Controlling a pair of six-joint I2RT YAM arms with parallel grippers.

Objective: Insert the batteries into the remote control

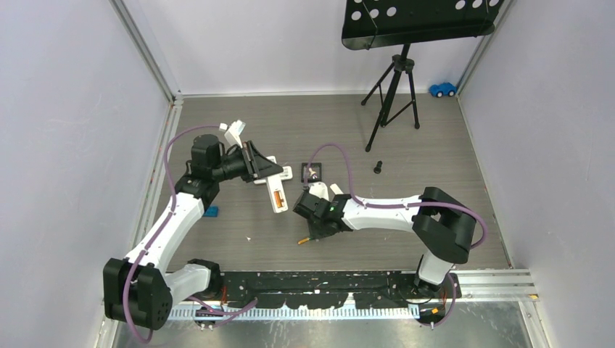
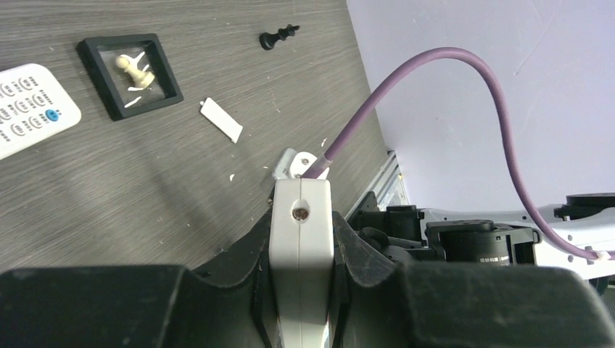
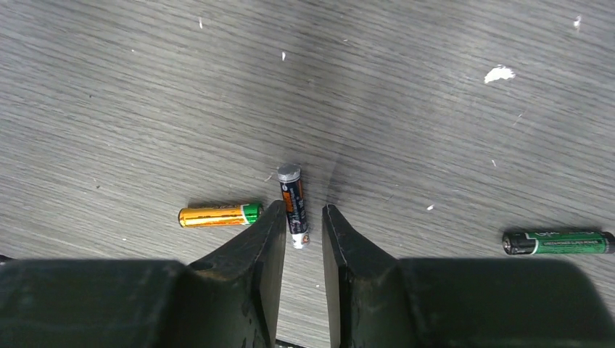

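Only the right wrist view shows all the loose cells. A dark battery [image 3: 292, 205] lies between the tips of the right claw [image 3: 301, 210], its long axis nearly up-and-down in the frame and its flat metal end toward the top. The jaws stand slightly parted around it, with a sliver of bare surface [image 3: 435, 87] showing on its right side. An orange battery [image 3: 220, 215] lies crosswise just left of the fingers, and a green-and-black battery [image 3: 558, 241] lies crosswise at the far right.

The top view shows the remote control [image 1: 281, 206] at centre. Its long axis runs nearly top to bottom, and its upper end is at the left claw [image 1: 259, 170]. An orange cell shows inside it.

In the left wrist view that claw is closed on the remote's white end. Beyond it lie a shorter remote [image 2: 32, 109], a black frame [image 2: 93, 72] and a black chess piece [image 2: 278, 37].

The surface is grey wood-grain flecked with white, between pale lilac walls [image 1: 65, 109]. A music stand [image 1: 406, 29] and a blue toy car [image 1: 442, 89] are at the upper right of the top view.
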